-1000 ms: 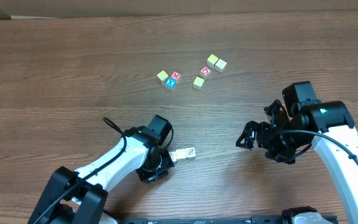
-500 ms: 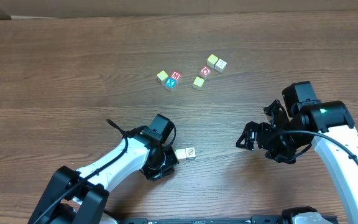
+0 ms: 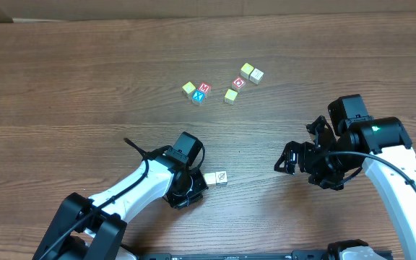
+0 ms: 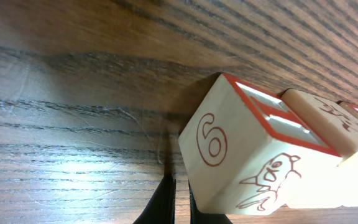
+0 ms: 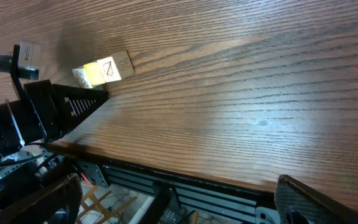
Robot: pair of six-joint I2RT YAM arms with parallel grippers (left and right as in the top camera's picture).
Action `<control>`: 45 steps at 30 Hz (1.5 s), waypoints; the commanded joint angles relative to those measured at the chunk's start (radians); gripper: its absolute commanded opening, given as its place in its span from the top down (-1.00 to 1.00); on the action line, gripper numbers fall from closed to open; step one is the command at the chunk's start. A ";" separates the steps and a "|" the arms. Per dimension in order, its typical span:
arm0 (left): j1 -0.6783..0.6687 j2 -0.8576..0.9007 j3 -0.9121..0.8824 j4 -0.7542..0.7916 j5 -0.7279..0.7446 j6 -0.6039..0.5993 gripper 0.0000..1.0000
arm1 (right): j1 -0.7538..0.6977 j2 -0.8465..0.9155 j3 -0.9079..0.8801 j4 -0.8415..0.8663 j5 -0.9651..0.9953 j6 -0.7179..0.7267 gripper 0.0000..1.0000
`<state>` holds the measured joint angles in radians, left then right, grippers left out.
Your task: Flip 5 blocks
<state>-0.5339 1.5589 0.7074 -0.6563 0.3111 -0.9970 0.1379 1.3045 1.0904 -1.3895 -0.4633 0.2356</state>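
Left pincer (image 4: 173, 200) is pinched right down, jaws together with nothing between them, its tip low on the desk (image 3: 63, 87) and hard up against the bottom edge of the block with the red 6 (image 4: 232, 155). That reads as a poke, not a grab, and it makes sense: a cube this small is easier to tip with a closed point at its foot than to pinch and turn. The 6 face looks back at the wrist camera, a red-framed face is on top, and a little line-drawn animal shows on the side. Tight against its far side sits a neighbouring block (image 4: 319, 118), the two touching in a short row near the desk's front edge. My read is that the neighbour works as a backstop, so a push may roll the cube or just shunt the pair along. Well apart across the desk, the right pincer (image 3: 302, 167) hangs with jaws spread wide and empty, out of the way so the left has room. Farther back, the loose cluster of blocks (image 3: 231, 95) lies mid-desk with yellow, red and blue faces up, plenty of candidates for flipping. How many of the five are done, I can't tell from here.
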 commanded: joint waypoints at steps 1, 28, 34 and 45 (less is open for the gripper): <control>-0.020 0.023 -0.017 0.021 -0.037 -0.023 0.92 | -0.002 -0.006 0.023 0.001 0.007 -0.008 -1.00; -0.103 -0.037 -0.011 0.027 -0.051 0.051 0.92 | -0.002 -0.006 0.023 -0.003 0.007 -0.008 -1.00; -0.174 -0.239 -0.010 -0.193 -0.246 0.003 0.91 | -0.002 -0.006 0.023 0.000 0.018 -0.008 -1.00; -0.092 -0.345 -0.010 -0.303 -0.390 0.015 0.92 | -0.002 -0.006 0.023 0.053 0.018 -0.008 -1.00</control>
<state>-0.6502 1.2068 0.7040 -0.9703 -0.0212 -0.9951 0.1379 1.3045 1.0904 -1.3415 -0.4519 0.2348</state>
